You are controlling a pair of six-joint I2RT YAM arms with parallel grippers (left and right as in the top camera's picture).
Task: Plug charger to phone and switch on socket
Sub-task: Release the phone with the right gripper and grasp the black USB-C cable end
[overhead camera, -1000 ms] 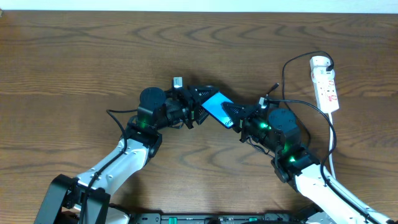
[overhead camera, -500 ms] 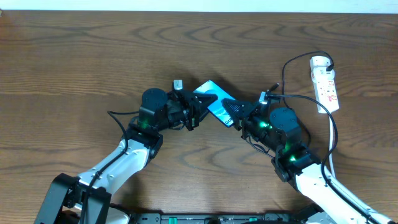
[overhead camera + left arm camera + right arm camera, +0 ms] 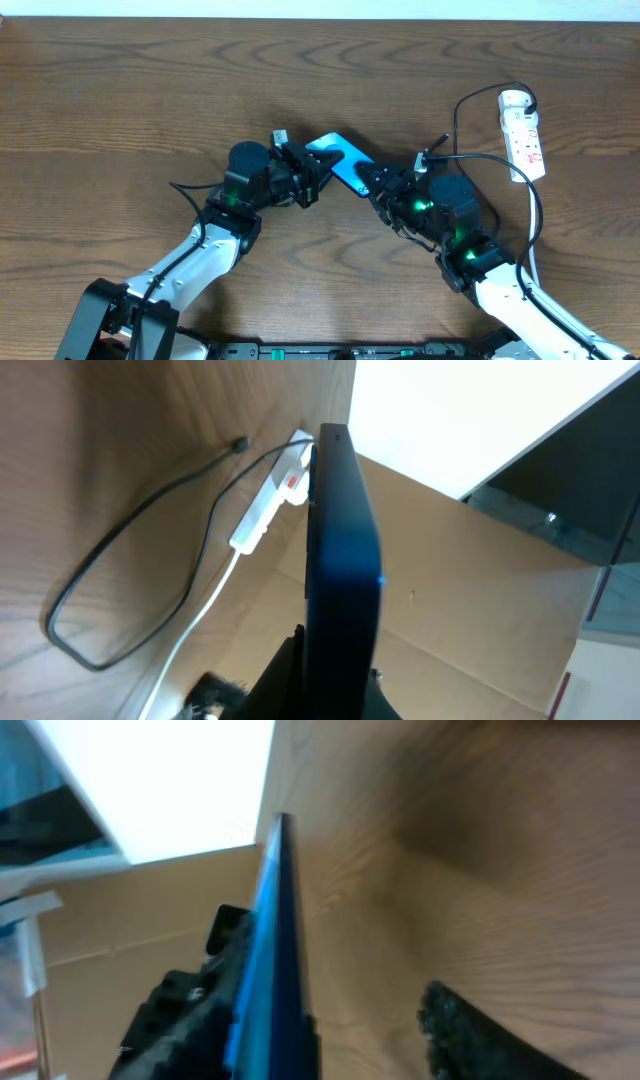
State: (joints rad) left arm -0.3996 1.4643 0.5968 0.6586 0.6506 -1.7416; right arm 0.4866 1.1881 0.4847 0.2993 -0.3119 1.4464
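Currently logged, middle of wooden table (image 3: 150, 80): phone (image 3: 338, 160), blue screen, black rim, tilted, set between the two arms. Left gripper (image 3: 312, 172) clamped tight on phone's left end; from left wrist, phone (image 3: 340, 560) seen edge-on, rising straight out of the grip. Right gripper (image 3: 373, 180) at phone's other end, jaws parted, not gripping; from right wrist, phone (image 3: 275, 970) close along one side, opposite finger (image 3: 470, 1040) well apart from it. Socket (image 3: 522, 135), white strip with red marks, lying flat toward right side of table, well apart from phone. Charger (image 3: 456, 120), thin black cable, looping from socket's far end down across the wood; plug tip (image 3: 443, 140) loose beside right arm, apart from phone.
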